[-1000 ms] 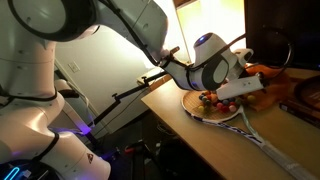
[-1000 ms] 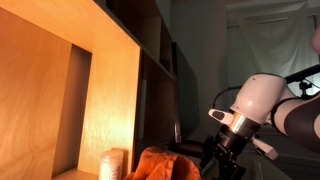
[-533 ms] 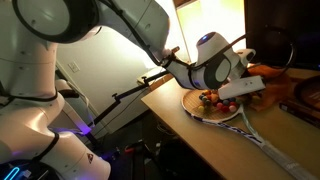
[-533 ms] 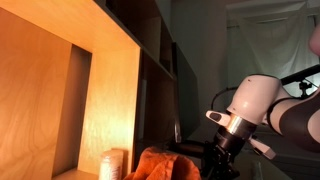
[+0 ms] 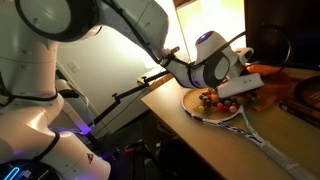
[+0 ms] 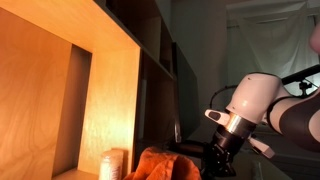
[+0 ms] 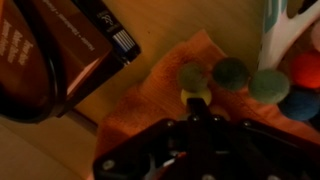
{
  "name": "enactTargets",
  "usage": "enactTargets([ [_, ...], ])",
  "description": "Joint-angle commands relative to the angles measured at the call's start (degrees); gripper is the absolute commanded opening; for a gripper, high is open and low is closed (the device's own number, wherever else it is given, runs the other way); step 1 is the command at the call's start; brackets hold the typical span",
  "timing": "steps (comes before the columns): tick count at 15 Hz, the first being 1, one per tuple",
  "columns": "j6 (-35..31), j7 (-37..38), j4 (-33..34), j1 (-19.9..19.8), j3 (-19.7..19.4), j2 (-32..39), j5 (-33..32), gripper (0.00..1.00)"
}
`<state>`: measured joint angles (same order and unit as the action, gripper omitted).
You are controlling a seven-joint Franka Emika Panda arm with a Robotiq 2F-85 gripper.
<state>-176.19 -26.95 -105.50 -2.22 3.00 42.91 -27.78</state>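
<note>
Gripper (image 7: 203, 110) pressed together above the orange cloth (image 7: 150, 95), tips right at a small yellow ball (image 7: 192, 77). Can't tell if it's pinched.

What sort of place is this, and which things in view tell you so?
Probably a room in a home or office: a tall wooden shelf unit, a wooden table with a racket lying on it, and an orange cloth with small coloured balls.

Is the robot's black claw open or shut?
Shut: in the wrist view the black claw has its fingertips together over the orange cloth. Holding anything? Cannot tell.
</note>
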Motion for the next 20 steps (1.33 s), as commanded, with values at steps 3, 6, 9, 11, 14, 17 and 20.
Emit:
enactTargets([
  [3, 2.6, -0.4, 0.0, 2.3, -2.1, -1.5, 0.0, 0.32],
  [6, 2.8, -0.1, 0.3, 2.8, -2.7, -1.2, 0.2, 0.44],
  [9, 3.8, -0.3, 0.9, 2.5, -2.3, -0.7, 0.5, 0.66],
  [11, 4.8, -1.3, 1.5, 1.5, -1.2, 0.0, 0.7, 0.81],
  [14, 5.5, -1.9, 2.2, 0.5, -0.3, 0.8, 1.1, 1.0],
  [17, 5.9, -2.4, 3.0, -0.2, 0.3, 1.5, 1.1, 1.0],
  [20, 6.0, -2.6, 3.5, -0.9, 1.0, 2.0, 1.2, 1.0],
])
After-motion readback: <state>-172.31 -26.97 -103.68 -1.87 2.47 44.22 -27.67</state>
